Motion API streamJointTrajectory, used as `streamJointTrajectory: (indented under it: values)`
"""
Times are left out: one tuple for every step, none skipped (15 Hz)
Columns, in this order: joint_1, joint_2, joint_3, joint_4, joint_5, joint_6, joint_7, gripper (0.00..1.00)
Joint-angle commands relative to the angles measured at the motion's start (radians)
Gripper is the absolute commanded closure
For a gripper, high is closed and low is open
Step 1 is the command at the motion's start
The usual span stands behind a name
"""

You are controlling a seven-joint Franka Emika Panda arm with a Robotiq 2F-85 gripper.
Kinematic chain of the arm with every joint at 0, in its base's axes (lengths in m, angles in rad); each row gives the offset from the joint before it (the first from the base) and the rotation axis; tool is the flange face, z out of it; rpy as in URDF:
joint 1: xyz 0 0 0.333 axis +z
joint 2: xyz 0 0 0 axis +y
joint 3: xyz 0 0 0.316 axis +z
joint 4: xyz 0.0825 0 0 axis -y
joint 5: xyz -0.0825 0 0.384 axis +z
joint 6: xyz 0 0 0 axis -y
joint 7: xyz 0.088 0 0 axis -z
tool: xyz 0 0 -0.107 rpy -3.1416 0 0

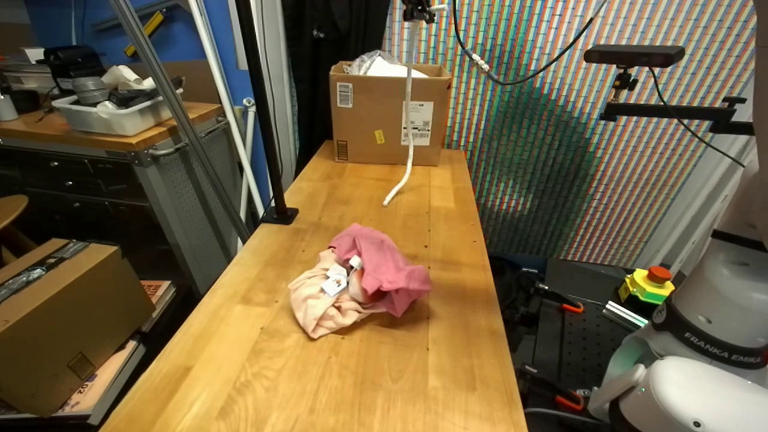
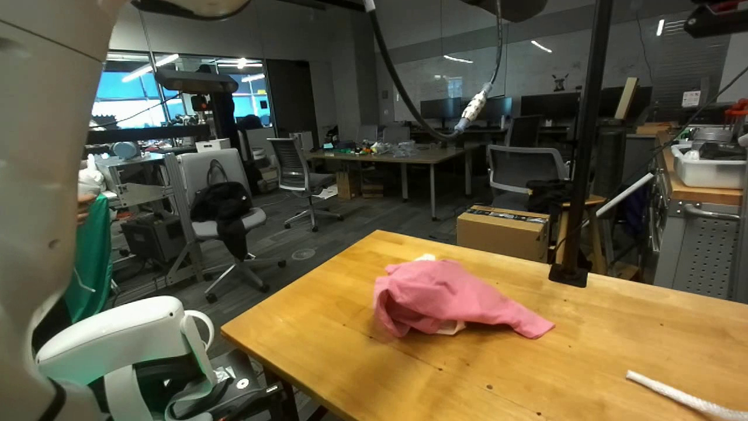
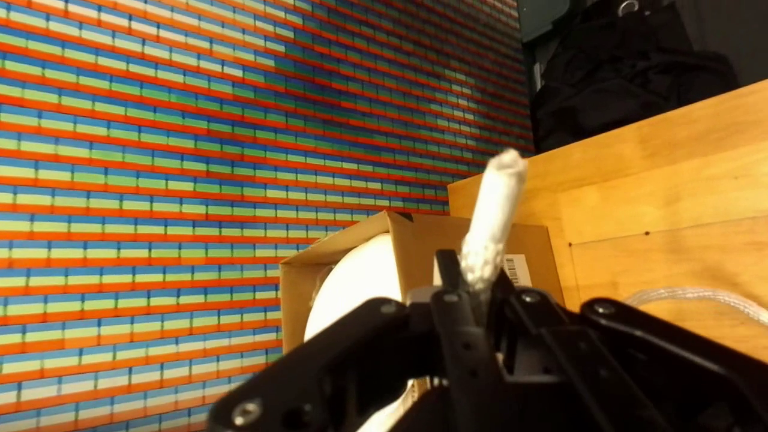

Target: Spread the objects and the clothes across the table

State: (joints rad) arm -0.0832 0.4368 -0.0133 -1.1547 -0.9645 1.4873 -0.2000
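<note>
Overhead, near the cardboard box (image 1: 367,120), the tool (image 3: 477,288) is closed around a white braided rope (image 1: 409,123), one short end jutting out of its grip. From there the rope hangs in front of the box in an exterior view, its lower tip bending out over the table (image 1: 390,384); whether that tip touches the wood cannot be told. Well apart from the box, a crumpled pink garment (image 1: 390,270) lies bunched against a peach garment (image 1: 312,297) with white tags (image 1: 331,287). A black post (image 1: 261,108) rises from the table's edge, nearer the box.
</note>
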Motion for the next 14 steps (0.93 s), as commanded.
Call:
streamJointTrajectory:
  values:
    - [-0.052, -0.067, 0.006, -0.164, 0.038, 0.106, 0.023, 0.93]
    - [-0.043, -0.065, -0.023, -0.188, 0.055, 0.131, 0.024, 0.93]
    - [-0.052, -0.066, -0.025, -0.217, 0.068, 0.156, 0.027, 0.93]
    - [-0.057, -0.065, -0.029, -0.244, 0.084, 0.180, 0.028, 0.93]
    - [-0.061, -0.065, -0.033, -0.270, 0.099, 0.204, 0.031, 0.93]
    - [-0.068, -0.068, -0.032, -0.299, 0.126, 0.235, 0.030, 0.93]
    - [-0.074, -0.069, -0.031, -0.322, 0.155, 0.263, 0.026, 0.93]
    - [-0.084, -0.072, -0.028, -0.351, 0.195, 0.301, 0.016, 0.93]
    - [-0.093, -0.073, -0.026, -0.374, 0.237, 0.337, 0.000, 0.93]
    - [-0.100, -0.070, -0.029, -0.397, 0.272, 0.376, -0.010, 0.93]
    - [-0.104, -0.070, -0.033, -0.419, 0.301, 0.408, -0.022, 0.93]
    - [-0.107, -0.062, -0.041, -0.440, 0.317, 0.438, -0.027, 0.93]
    - [-0.110, -0.055, -0.049, -0.459, 0.330, 0.462, -0.032, 0.93]
    - [-0.113, -0.053, -0.055, -0.480, 0.341, 0.484, -0.043, 0.93]
